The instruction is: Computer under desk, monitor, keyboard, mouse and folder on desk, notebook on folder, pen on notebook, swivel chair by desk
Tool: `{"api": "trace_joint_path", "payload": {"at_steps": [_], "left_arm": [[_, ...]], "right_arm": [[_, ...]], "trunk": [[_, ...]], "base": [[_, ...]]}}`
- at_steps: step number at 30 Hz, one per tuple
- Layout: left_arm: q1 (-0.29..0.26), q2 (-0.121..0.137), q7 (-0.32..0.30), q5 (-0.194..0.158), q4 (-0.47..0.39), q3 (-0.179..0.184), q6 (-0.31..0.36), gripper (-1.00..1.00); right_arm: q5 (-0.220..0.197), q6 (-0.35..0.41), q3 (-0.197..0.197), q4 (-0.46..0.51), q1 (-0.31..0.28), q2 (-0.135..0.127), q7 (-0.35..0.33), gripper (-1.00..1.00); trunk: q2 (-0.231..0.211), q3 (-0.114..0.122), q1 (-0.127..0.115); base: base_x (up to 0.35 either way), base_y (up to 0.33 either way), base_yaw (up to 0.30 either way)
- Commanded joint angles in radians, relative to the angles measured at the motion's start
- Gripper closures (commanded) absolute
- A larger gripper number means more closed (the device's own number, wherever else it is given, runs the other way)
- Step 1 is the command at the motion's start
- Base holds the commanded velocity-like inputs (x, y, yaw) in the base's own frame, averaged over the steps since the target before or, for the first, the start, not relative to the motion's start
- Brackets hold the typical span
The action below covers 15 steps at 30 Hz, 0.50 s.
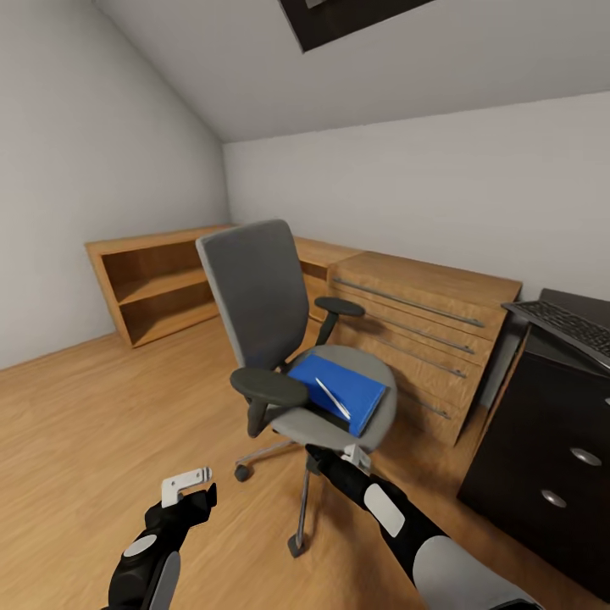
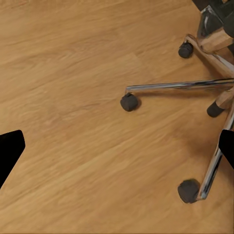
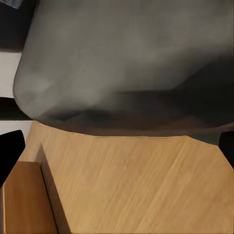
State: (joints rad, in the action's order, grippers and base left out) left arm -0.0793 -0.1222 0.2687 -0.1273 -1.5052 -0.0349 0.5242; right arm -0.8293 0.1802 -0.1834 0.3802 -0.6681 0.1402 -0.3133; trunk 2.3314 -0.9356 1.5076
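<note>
Blue folder (image 1: 339, 392), one pen (image 1: 333, 398), one swivel chair (image 1: 254, 296)

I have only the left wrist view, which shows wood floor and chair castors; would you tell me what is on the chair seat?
Observer: A blue folder lies flat on the seat of the chair, with a white pen on top of it.
Operator: Thank you. Where is the right gripper?
Observer: The right gripper is open, low at the seat's front edge, short of the folder.
Operator: And is the keyboard on the desk?
Observer: Yes, the keyboard lies on the black desk, at the head view's right edge.
</note>
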Motion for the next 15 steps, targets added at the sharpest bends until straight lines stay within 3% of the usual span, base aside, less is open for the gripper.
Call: {"api": "trace_joint_path", "payload": {"at_steps": [1,15], "left_arm": [[-0.001,0.000,0.006,-0.011,-0.001,0.000,0.004,-1.00],[-0.001,0.000,0.006,-0.011,-0.001,0.000,0.004,-1.00]], "right_arm": [[-0.007,0.002,-0.001,0.001,-0.001,-0.001,0.000,-1.00],[-0.007,-0.002,-0.001,0.002,-0.001,-0.001,0.000,-1.00]], "trunk": [[0.000,-0.001,0.000],[0.000,-0.001,0.000]], "base": [[0.253,0.000,0.000],[0.279,0.030,0.000]]}}
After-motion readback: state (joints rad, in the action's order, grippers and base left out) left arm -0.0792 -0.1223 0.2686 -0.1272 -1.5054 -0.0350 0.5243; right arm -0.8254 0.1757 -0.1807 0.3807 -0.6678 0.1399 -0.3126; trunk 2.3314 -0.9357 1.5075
